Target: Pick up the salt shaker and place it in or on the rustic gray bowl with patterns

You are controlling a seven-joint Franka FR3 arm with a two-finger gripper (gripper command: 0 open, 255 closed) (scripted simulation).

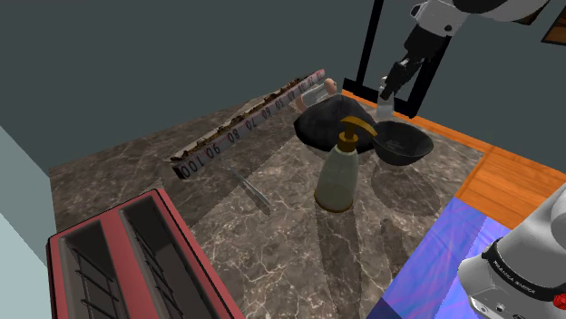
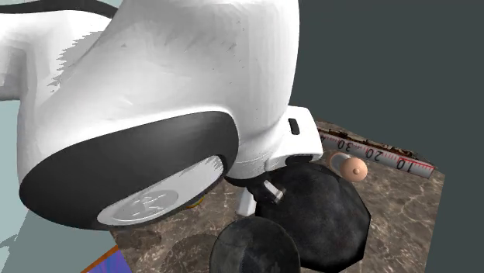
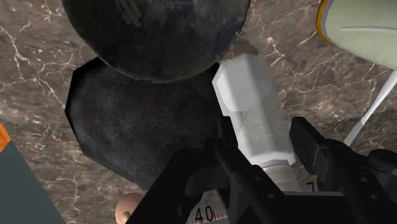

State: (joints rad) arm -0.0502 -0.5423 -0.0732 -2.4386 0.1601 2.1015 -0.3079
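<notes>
Shaker [image 3: 250,105] end hidden in clasping tool [image 3: 267,159], bowl [image 3: 156,32] cut off

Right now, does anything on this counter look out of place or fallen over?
Yes. A small bottle with a tan cap lies on its side beside the ruler, while the pump bottle stands upright. The pincer clasps the salt shaker; nothing looks spilled.
</notes>
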